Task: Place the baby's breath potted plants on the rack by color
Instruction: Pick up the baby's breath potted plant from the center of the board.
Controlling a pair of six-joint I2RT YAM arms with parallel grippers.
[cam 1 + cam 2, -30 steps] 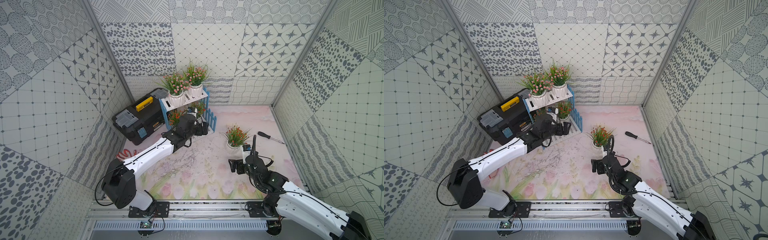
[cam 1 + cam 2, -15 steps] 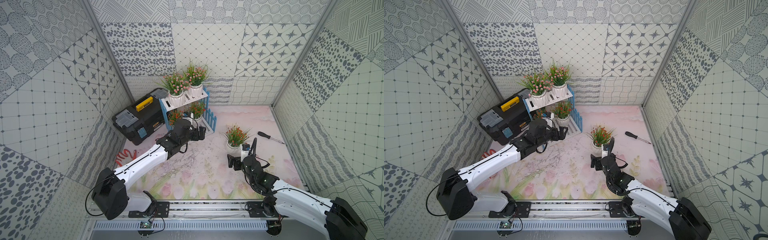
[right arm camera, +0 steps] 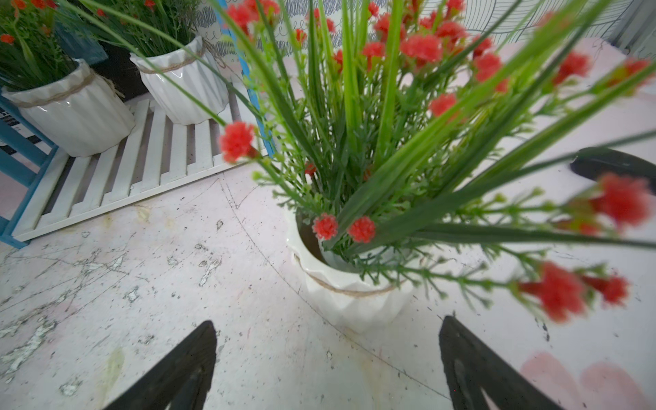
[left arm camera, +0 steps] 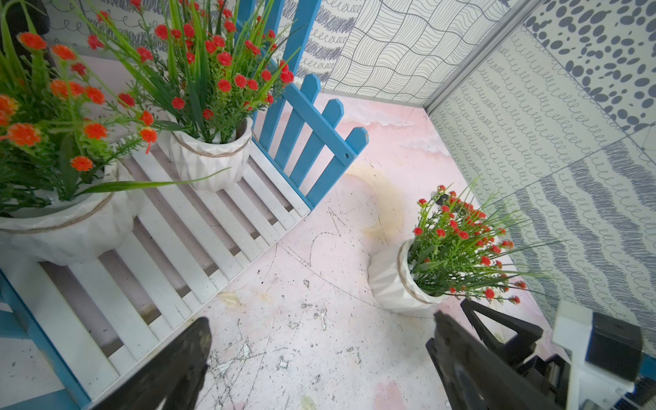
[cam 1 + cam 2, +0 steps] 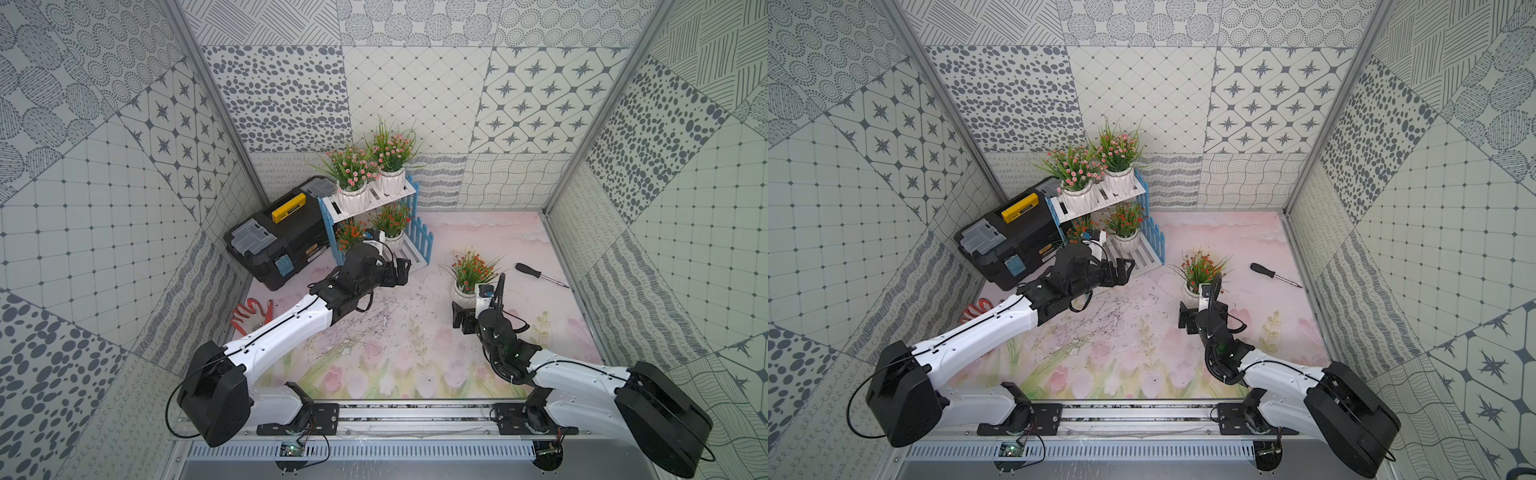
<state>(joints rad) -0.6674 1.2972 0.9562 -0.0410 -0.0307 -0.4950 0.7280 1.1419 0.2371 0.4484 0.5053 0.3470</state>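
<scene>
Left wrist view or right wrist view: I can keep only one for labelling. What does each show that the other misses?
Only the left wrist view: the open left gripper and the right arm's white wrist camera. Only the right wrist view: the black screwdriver handle, plainly. Both: the loose plant with orange-red blossoms in a white ribbed pot, and two like it on the white slatted lower shelf of the blue-framed rack.

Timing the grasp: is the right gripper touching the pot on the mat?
Apart: the right wrist view shows bare mat between the right gripper and the pot.
</scene>
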